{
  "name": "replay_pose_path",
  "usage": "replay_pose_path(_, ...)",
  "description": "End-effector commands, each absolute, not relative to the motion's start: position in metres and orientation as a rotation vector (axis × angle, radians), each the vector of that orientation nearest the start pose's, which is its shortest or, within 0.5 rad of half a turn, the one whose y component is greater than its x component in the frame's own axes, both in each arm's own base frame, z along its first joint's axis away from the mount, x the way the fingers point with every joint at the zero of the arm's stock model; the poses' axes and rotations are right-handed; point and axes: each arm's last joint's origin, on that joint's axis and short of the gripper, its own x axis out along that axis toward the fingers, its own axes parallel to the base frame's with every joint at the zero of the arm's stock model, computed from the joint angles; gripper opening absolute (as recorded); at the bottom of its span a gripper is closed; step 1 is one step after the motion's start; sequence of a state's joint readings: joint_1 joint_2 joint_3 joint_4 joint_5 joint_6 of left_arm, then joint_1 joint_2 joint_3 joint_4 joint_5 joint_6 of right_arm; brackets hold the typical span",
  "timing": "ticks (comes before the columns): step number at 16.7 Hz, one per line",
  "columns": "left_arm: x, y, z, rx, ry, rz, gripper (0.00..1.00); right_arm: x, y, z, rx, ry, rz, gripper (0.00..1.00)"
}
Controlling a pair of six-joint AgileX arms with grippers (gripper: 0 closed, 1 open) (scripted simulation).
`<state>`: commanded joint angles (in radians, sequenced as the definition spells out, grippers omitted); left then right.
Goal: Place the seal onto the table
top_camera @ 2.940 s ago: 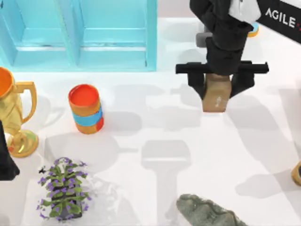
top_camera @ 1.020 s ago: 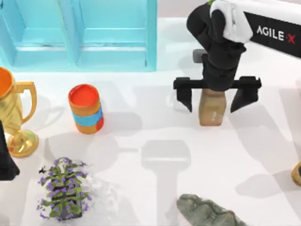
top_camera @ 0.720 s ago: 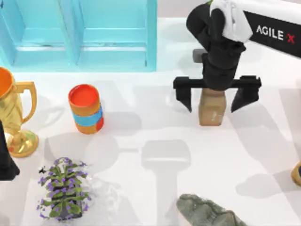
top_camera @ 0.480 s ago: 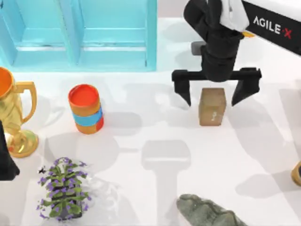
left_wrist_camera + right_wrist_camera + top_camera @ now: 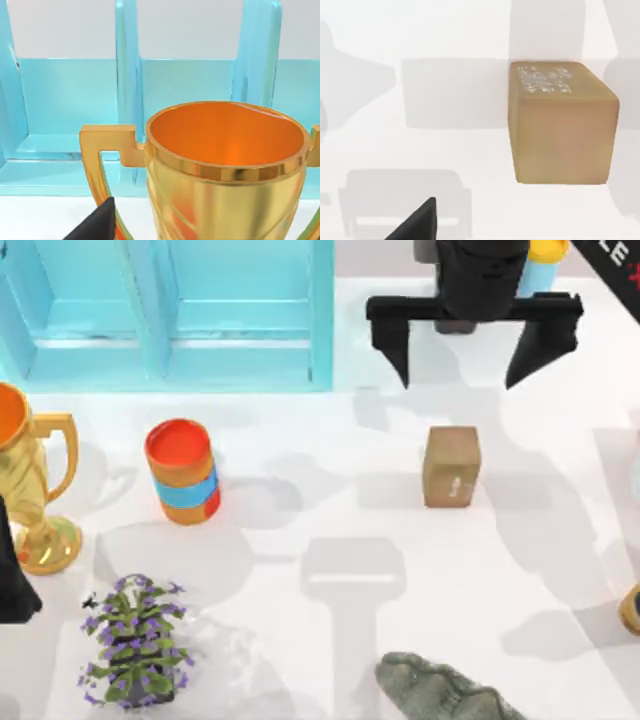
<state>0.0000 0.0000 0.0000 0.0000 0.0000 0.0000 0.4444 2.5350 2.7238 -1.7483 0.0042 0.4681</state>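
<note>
Right claw (image 5: 470,345) hangs near the tabletop's far edge, fingers spread wide and grasping nothing, well apart from the seal (image 5: 451,466). Left claw (image 5: 12,575) sits parked at the left edge beside the gold trophy (image 5: 25,485); whether it is released or clenched cannot be told.

The seal stands alone on the white tabletop (image 5: 330,450), right of centre, touching no neighbour. Judged from this, the placing step is complete and the release is done; the next move calls only for carrying the right arm clear without brushing the block.

The seal's long axis appears vertical, upright on its base. The faint white mark (image 5: 544,79) lies on one face, toward the tabletop's near edge in the top view.
</note>
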Motion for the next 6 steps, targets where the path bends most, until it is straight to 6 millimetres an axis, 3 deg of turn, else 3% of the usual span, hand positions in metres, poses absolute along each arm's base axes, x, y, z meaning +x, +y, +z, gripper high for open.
replay_pose_path(3,0.106,-0.001,0.16,0.0,0.0,0.0,1.0,0.415,0.203,0.278,0.013,1.566,-0.008,1.0)
replay_pose_path(6,0.106,-0.001,0.16,0.0,0.0,0.0,1.0,0.411,0.201,0.285,0.012,1.566,-0.011,1.0)
